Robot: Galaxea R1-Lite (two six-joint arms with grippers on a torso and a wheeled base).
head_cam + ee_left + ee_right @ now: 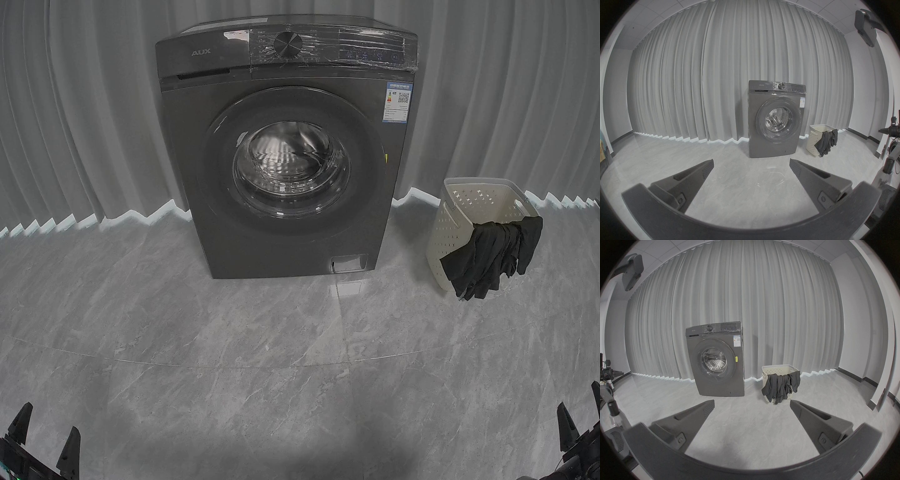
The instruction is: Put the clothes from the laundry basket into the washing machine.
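A dark grey washing machine (284,150) stands against the curtain with its round door closed; it also appears as the washing machine (776,118) and the washing machine (716,360). To its right sits a cream laundry basket (476,200), with black clothes (494,253) draped over its front rim. The same basket (779,369) and clothes (781,385) face the right wrist camera. My left gripper (45,434) is low at the near left, open and empty. My right gripper (581,412) is low at the near right, open and empty. Both are far from the basket.
Grey marble-look floor (269,369) stretches wide and bare between me and the machine. A pleated grey curtain (81,112) runs along the whole back wall. My other arm shows at the side of each wrist view.
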